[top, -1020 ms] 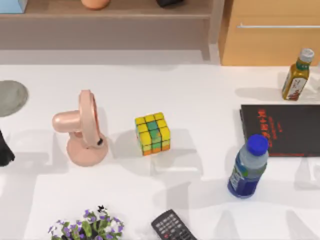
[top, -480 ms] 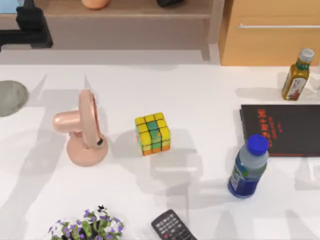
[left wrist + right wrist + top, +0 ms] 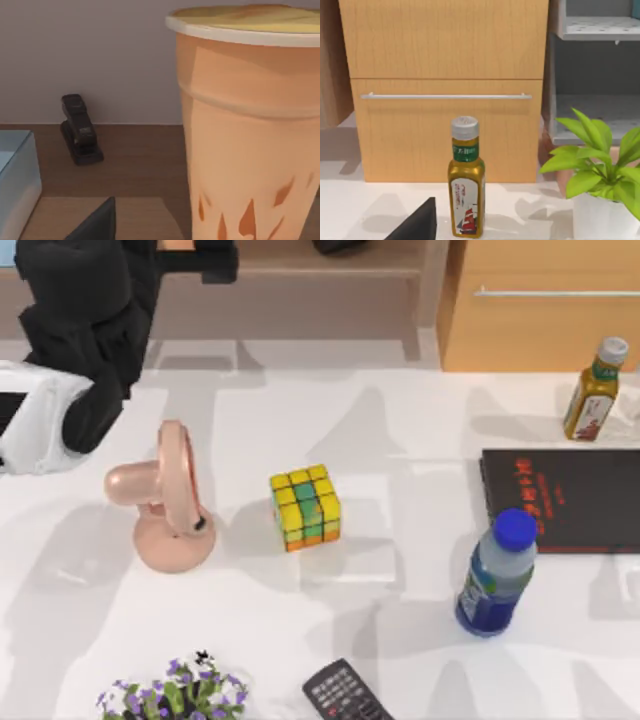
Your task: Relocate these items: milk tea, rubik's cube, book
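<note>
The left arm [image 3: 75, 350], a black and white AgileX limb, reached across the far left corner of the white table [image 3: 400, 440] toward the wooden shelf [image 3: 330, 260] at the back. In the left wrist view, the milk tea [image 3: 250, 130], a peach-orange tapered cup with a pale rim and a tan lid, stood upright on the brown shelf board, very close to the camera, with a black stapler [image 3: 80, 130] farther back near the wall and the corner of a light blue box [image 3: 15, 170] to one side. Whether the left gripper's fingers were apart or together could not be told. The rubik's cube [image 3: 305, 506], a small cube of yellow, green and orange squares, rested on the table near its middle, just beside a pink desk fan [image 3: 165, 500] at its left. At the table's right side lay a flat black book with red characters [image 3: 565, 500], with a blue-capped bottle [image 3: 495, 575] standing in front of it and a yellow-brown bottle with a green neck label [image 3: 595, 390] behind it. A black remote control [image 3: 345, 695] and a purple-flowered plant [image 3: 175, 695] sat at the near edge. The right wrist view faced the yellow-brown bottle before a wooden drawer cabinet [image 3: 445, 75], beside a green-leaved plant in a white pot [image 3: 600, 175]; the right gripper's state could not be told.
</note>
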{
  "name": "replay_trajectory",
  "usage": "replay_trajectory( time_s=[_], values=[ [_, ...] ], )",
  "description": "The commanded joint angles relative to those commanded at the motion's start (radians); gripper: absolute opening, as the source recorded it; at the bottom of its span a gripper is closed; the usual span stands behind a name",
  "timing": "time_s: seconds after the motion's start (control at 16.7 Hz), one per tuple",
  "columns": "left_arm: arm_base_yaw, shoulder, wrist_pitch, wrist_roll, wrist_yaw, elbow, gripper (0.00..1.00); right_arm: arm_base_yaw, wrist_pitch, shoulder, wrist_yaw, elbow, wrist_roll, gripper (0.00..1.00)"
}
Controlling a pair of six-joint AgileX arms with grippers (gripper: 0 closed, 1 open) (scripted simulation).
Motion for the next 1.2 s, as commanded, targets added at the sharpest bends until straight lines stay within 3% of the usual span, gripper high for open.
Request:
replay_trajectory(
  time_s=[0.6,1.2],
  values=[
    [-0.016,0.116,0.045,0.000,-0.016,0.075,1.00,0.000,0.000,0.000,0.000,0.000,0.000,1.00],
    [0.032,0.348,-0.071,-0.002,0.037,0.427,1.00,0.000,0.000,0.000,0.000,0.000,0.000,1.00]
  ],
)
